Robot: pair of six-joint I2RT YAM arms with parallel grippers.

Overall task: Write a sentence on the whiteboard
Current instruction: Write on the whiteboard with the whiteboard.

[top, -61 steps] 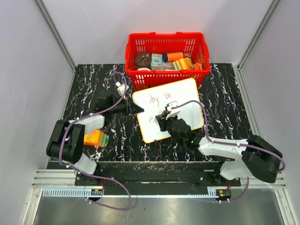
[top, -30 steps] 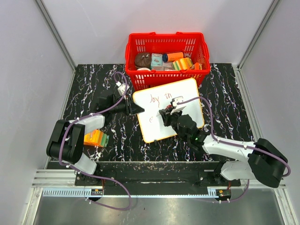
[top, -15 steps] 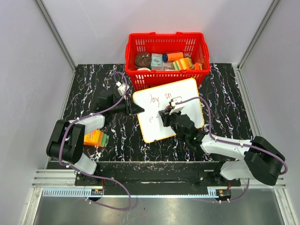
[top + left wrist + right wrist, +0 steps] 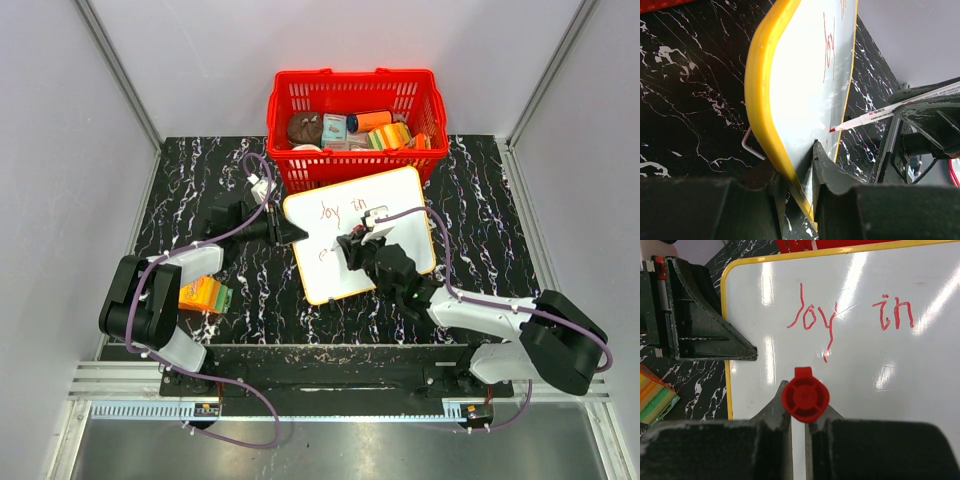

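Whiteboard (image 4: 405, 190) sits at an angle on the dark marbled desk (image 4: 200, 180) in the middle of the top view, with its far edge just in front of the red basket (image 4: 350, 75). The left fingers (image 4: 288, 232) are clamped on the yellow rim at its left corner, and the left wrist view shows the rim pinched between the two pads (image 4: 832, 175). The right fingers (image 4: 775, 412) are closed around a red marker (image 4: 805, 395) held upright over the lower left of the writing area. Its red tip (image 4: 832, 130) appears to touch the surface or to hover just off it. The sentence (image 4: 850, 320) so far reads "joy in" along the upper line, and a small first stroke of the second line (image 4: 322, 256) shows below it. The step in hand looks to be the start of the next word. To do it well, the tip probably needs light, even pressure with the marker near vertical. Strokes should match the size of the first line and run parallel to it, leaving room to the right for the remaining words. The left grip should hold the whiteboard firm so that it does not slide under the pen. A pack of colored sponges lies well apart at the left.
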